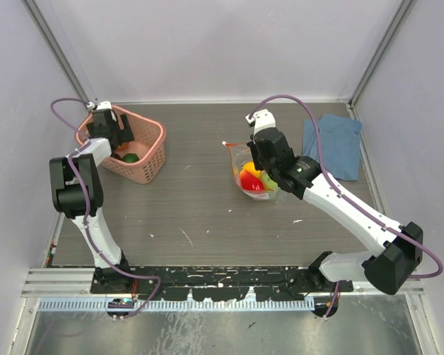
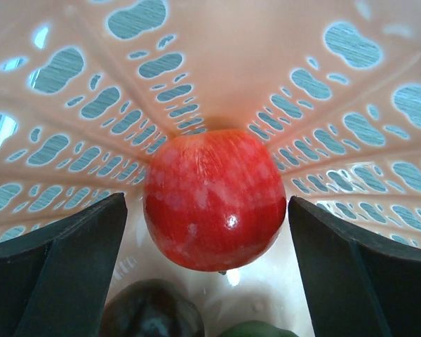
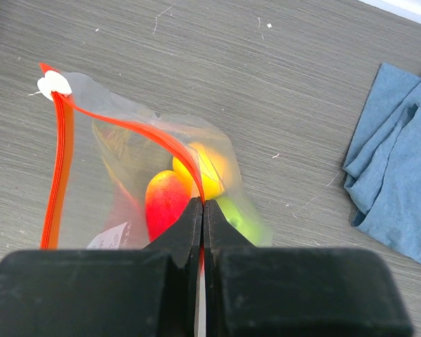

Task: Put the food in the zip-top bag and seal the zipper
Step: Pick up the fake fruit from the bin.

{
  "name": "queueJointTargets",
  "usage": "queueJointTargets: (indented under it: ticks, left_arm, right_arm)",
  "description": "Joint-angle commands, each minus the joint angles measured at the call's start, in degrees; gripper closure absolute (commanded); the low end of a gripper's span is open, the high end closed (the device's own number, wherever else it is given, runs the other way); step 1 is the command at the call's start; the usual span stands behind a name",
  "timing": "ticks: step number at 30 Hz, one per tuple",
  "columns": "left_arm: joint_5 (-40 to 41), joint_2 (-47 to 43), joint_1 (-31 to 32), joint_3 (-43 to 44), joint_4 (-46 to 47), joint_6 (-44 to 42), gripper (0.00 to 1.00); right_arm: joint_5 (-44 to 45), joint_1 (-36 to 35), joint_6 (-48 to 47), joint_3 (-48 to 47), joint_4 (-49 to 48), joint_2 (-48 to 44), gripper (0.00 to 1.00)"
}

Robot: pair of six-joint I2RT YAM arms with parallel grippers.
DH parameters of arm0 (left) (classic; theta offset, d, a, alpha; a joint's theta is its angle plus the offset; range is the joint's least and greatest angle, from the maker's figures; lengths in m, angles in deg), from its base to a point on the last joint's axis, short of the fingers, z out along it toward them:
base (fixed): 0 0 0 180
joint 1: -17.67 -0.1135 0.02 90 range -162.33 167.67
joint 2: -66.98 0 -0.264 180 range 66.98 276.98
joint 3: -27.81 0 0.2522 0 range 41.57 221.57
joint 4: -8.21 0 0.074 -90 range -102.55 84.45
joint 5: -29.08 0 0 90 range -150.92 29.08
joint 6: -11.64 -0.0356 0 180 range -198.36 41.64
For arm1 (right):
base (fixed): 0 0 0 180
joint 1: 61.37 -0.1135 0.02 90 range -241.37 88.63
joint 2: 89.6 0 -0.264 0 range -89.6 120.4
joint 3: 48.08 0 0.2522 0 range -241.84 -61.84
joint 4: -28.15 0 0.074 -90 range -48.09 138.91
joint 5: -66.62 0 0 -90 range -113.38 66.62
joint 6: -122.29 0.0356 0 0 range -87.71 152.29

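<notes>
Surface, ten o'clock: our wide-open left fingers straddle a glossy apple that could roll away; right fingers, pinching the zipper, might slip.

We see a grey-brown wood-grain table, scuffed with small white specks and scratches. A pink lattice basket sits on it at the far left. A clear zip-top bag rests near the middle. A crumpled blue cloth lies at the far right, near the bag but apart from it.
</notes>
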Motion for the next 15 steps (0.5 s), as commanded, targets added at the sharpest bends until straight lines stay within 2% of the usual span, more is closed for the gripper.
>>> queueJointTargets:
  ticks: [1, 4, 6, 8, 15]
  left_arm:
    - [0.8, 0.4, -0.4, -0.2, 6.4, -1.7, 0.02]
    - [0.8, 1.0, -0.4, 0.9, 5.2, -1.7, 0.0]
    - [0.4, 1.1, -0.4, 1.2, 4.6, -1.7, 0.04]
    - [-0.2, 0.8, -0.4, 0.9, 4.5, -1.8, 0.11]
    - [-1.6, -3.7, -0.5, -2.3, 5.3, -1.1, 0.47]
  right_arm:
    - [0.0, 0.2, -0.5, -0.5, -2.4, 0.0, 1.0]
    - [-0.3, 0.2, -0.5, -0.6, -2.4, 0.0, 1.0]
    - [-0.3, 0.2, -0.3, -0.6, -2.4, -0.1, 1.0]
    - [-0.3, 0.2, -0.3, -0.6, -2.4, -0.3, 1.0]
    - [-0.4, 0.2, -0.3, -0.6, -2.3, -1.2, 1.0]
